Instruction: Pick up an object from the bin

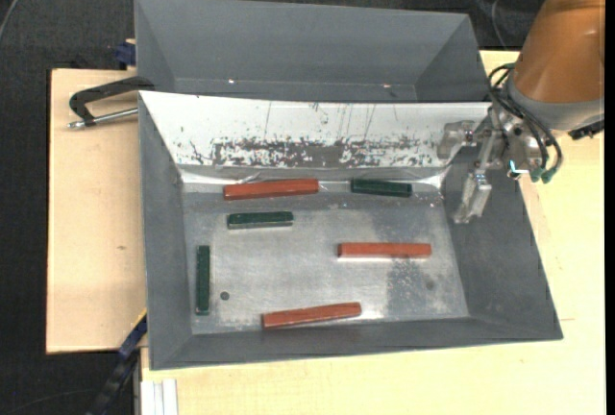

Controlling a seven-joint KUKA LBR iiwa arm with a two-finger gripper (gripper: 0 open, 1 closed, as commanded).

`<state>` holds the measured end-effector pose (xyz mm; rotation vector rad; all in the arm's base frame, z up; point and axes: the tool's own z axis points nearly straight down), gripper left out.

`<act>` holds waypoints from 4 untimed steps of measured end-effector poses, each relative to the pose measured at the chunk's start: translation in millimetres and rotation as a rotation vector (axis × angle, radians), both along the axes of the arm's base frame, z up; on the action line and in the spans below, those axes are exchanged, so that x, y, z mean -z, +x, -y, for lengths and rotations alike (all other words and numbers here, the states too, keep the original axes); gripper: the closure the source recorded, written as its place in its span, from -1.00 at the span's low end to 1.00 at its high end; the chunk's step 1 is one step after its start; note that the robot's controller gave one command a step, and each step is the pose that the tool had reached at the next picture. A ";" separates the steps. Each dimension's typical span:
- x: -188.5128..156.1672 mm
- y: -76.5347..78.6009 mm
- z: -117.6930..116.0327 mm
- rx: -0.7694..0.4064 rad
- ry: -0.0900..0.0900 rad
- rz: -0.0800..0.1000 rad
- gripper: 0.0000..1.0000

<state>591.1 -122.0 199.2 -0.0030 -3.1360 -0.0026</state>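
Observation:
My gripper (pixel 468 204) hangs over the bin's right slope, above the floor, with its fingers pointing down and nothing visible between them. The nearest loose things are a short dark green bar (pixel 381 187) at the back, to the gripper's left, and a red bar (pixel 384 251) lying flat on the floor, lower left of the gripper. Neither touches the gripper.
Another red bar (pixel 271 189) lies along the back wall's foot, a third red bar (pixel 311 315) near the front. A green bar (pixel 260 221) lies left of centre and one more green bar (pixel 202 279) lies lengthwise by the left wall. The arm enters from the right.

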 end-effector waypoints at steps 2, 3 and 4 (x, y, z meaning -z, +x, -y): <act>-35.3 -44.5 12.7 -0.364 0.004 0.002 -1.00; 124.7 -25.9 -19.3 -0.566 0.004 0.002 -1.00; 120.8 -24.7 -18.2 -0.566 0.001 0.007 1.00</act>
